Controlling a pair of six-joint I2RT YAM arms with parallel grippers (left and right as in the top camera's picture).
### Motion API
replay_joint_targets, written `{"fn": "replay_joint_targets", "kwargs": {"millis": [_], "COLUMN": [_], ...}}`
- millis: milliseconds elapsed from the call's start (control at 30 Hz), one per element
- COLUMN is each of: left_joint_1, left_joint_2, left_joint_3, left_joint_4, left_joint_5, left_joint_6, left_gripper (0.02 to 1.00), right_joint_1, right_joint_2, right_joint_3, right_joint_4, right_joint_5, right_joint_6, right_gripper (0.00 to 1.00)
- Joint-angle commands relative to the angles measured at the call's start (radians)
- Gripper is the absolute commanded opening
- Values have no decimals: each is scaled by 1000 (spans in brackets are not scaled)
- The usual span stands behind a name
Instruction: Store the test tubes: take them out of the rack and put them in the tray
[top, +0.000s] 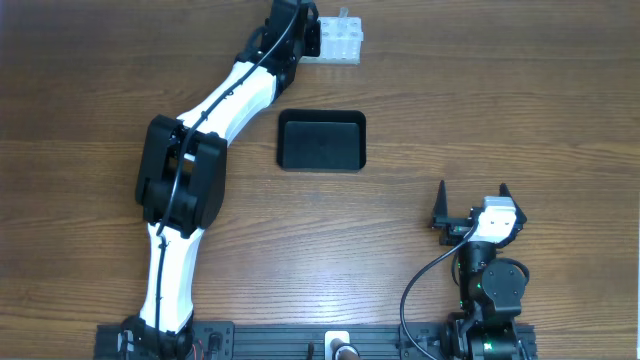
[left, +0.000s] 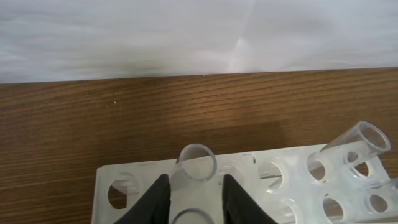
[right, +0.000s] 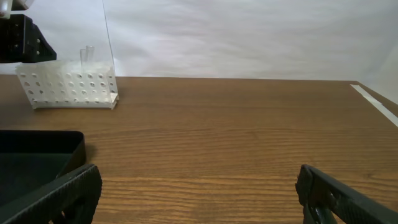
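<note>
The left tool (left: 196, 183) hangs over the rack (left: 261, 180) at 12 o'clock on the desk (top: 520, 90). Its fingers are narrowly parted either side of an upright test tube (left: 197, 163), and whether they touch it cannot be told. The tray (top: 322, 142) lies at the rack's 6 o'clock. The right tool (top: 473, 190), wide open and empty, sits at the desk's 3 o'clock.

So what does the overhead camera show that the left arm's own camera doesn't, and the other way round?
Overhead adds the black tray, empty, the whole left arm, and the right tool, open, near its base. The wrist camera adds the left tool, open on either side of one upright tube, another tube leaning, and a white wall behind. Both share the clear rack and the wooden table.
</note>
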Motion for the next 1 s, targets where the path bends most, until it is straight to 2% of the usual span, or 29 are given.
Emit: {"fn": "replay_joint_targets", "kwargs": {"millis": [33, 1000], "left_joint_1": [7, 4], "left_joint_2": [19, -58], "left_joint_3": [21, 21], "left_joint_4": [8, 22], "left_joint_5": [-4, -8], "left_joint_6": [-1, 0], "left_gripper": [198, 172], "right_joint_1": [-8, -8], "right_joint_2": [-9, -9], "right_joint_3": [-5, -5], "right_joint_4": [-5, -5], "right_joint_5": [-8, -8], "right_joint_6": [-4, -5], "right_gripper": [991, 993]}}
